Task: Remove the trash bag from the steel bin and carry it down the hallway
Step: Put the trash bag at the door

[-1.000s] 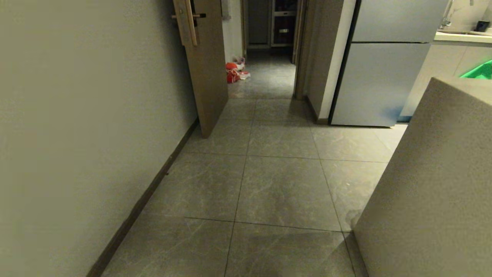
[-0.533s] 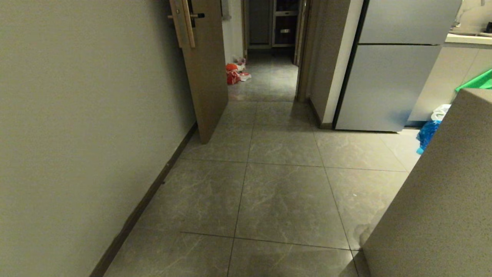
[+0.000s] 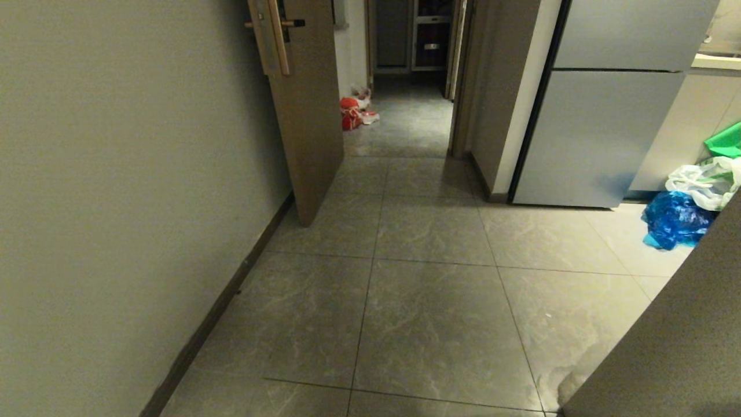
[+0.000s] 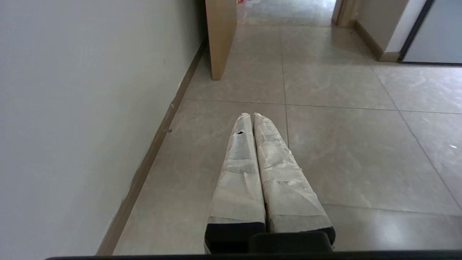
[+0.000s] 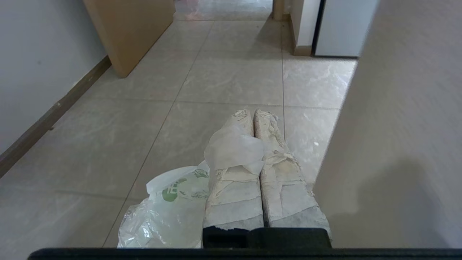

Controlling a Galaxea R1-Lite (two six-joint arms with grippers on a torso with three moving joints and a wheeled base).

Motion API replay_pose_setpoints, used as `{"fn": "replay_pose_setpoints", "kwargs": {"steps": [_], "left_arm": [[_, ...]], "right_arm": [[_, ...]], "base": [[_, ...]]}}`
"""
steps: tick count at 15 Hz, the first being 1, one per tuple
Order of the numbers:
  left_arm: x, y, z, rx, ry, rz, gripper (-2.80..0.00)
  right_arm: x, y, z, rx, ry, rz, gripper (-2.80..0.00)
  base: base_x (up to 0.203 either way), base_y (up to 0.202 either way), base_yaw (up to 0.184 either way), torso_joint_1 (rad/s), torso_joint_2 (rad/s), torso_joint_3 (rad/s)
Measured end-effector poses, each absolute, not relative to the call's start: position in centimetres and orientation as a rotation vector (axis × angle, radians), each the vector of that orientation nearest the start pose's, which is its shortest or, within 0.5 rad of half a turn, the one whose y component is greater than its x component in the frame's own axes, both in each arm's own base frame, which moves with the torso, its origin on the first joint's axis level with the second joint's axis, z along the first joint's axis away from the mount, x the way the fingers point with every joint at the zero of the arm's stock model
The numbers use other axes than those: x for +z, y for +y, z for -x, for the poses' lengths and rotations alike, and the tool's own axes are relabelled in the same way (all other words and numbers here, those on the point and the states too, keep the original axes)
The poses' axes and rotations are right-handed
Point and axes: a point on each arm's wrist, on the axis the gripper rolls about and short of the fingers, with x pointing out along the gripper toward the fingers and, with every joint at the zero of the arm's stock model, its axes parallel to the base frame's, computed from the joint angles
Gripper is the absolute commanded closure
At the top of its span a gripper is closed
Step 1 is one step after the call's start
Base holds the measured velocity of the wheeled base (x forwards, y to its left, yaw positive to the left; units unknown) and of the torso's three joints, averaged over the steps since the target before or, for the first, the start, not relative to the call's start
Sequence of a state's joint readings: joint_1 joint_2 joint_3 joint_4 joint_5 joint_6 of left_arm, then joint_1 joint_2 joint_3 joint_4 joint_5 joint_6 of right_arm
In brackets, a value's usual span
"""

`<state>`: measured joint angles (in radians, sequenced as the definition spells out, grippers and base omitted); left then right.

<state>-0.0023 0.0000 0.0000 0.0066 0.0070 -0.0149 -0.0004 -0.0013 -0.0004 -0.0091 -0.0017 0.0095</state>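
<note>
The trash bag [image 5: 169, 209], thin whitish plastic with green print showing through, hangs beside my right gripper [image 5: 253, 112]. That gripper is shut on the bag's handle loop [image 5: 231, 150], which drapes over one taped finger. My left gripper [image 4: 251, 115] is shut with nothing in it and points along the hallway floor [image 4: 343, 137], close to the left wall. Neither arm shows in the head view. Grey marble-veined tiles of the hallway [image 3: 428, 324] stretch ahead. The steel bin is out of view.
An open wooden door [image 3: 307, 116] juts from the left wall [image 3: 116, 202]. A fridge [image 3: 602, 133] stands at the right, with a blue bag [image 3: 674, 220] and a white bag [image 3: 706, 182] beside it. A beige corner panel [image 3: 683, 341] crowds the near right. An orange-red bag [image 3: 349, 113] lies far ahead.
The whole head view has shifted: door and fridge are nearer, the beige panel has slid off to the right, and the blue and white bags have come into view.
</note>
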Motion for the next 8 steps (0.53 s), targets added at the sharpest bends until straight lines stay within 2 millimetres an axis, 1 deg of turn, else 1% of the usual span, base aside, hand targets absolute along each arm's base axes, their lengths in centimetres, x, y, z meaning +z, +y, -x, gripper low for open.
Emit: {"fn": "replay_pose_setpoints", "kwargs": {"steps": [8], "left_arm": [[7.49, 0.02, 2.28, 0.006, 0.006, 0.016, 0.00]], "right_arm": [[7.64, 0.00, 2.29, -0.003, -0.010, -0.009, 0.00]], "base": [[0.191, 0.000, 0.001, 0.002, 0.00, 0.001]]}}
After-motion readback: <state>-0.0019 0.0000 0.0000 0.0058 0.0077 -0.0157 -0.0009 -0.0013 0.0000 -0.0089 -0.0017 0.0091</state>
